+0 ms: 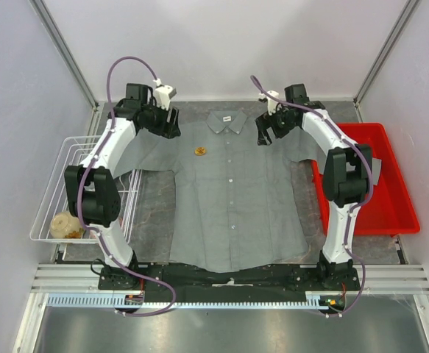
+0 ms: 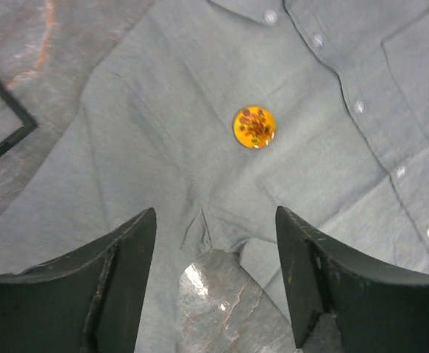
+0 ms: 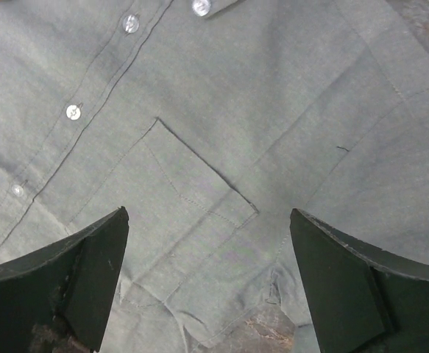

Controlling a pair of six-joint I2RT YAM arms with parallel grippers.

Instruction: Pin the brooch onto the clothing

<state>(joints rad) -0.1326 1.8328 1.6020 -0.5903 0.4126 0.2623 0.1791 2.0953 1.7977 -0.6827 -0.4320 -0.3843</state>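
The grey shirt (image 1: 232, 198) lies flat and face up in the middle of the table, collar at the far end. The brooch (image 1: 199, 151), a small round orange-gold disc, sits on the shirt's chest to the left of the button row. My left gripper (image 1: 166, 126) hovers over the shirt's left shoulder. In the left wrist view it (image 2: 215, 213) is open and empty, with the brooch (image 2: 254, 126) lying on the cloth (image 2: 162, 110) beyond the fingertips. My right gripper (image 1: 268, 131) hangs over the right shoulder. It (image 3: 208, 213) is open above the chest pocket (image 3: 192, 191), holding nothing.
A white wire basket (image 1: 56, 184) stands at the table's left edge with a tan round thing (image 1: 65, 224) in it. A red bin (image 1: 391, 198) sits at the right, partly under the shirt's sleeve. Dark stone tabletop (image 1: 151, 206) shows around the shirt.
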